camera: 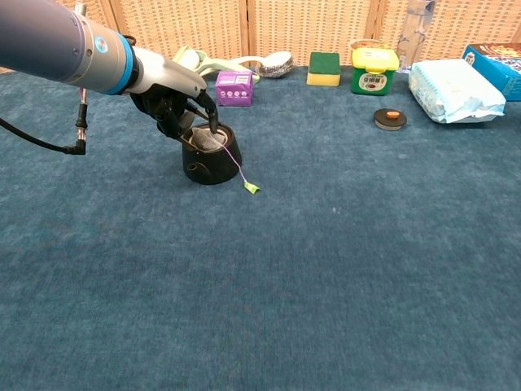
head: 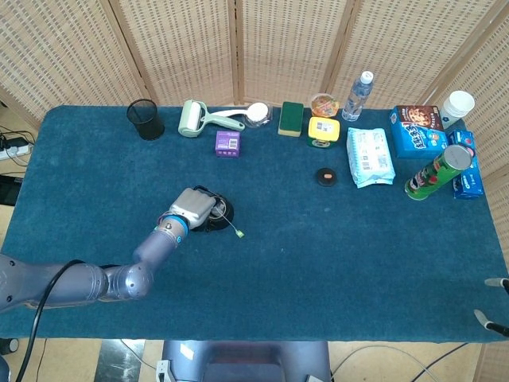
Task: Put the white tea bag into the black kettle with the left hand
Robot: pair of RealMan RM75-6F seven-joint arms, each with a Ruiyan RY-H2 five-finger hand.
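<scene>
The black kettle (camera: 210, 165) stands left of centre on the blue cloth; the head view shows the black kettle (head: 219, 216) partly under my left hand. The white tea bag (camera: 207, 141) lies in its open mouth. Its string runs down the kettle's right side to a green tag (camera: 252, 188) on the cloth. My left hand (camera: 173, 103) hovers over the kettle's left rim, with dark fingers (camera: 213, 122) curled down onto the bag. Whether they still pinch it is hidden. Only the spread fingertips of my right hand (head: 487, 320) show at the lower right edge, holding nothing.
A small black round lid (camera: 390, 118) lies right of centre. Along the back stand a black mesh cup (head: 145, 118), a lint roller (head: 193, 118), a purple box (camera: 233, 88), a green sponge (camera: 324, 68), a yellow jar (camera: 374, 70), a wipes pack (camera: 453, 90) and snack boxes.
</scene>
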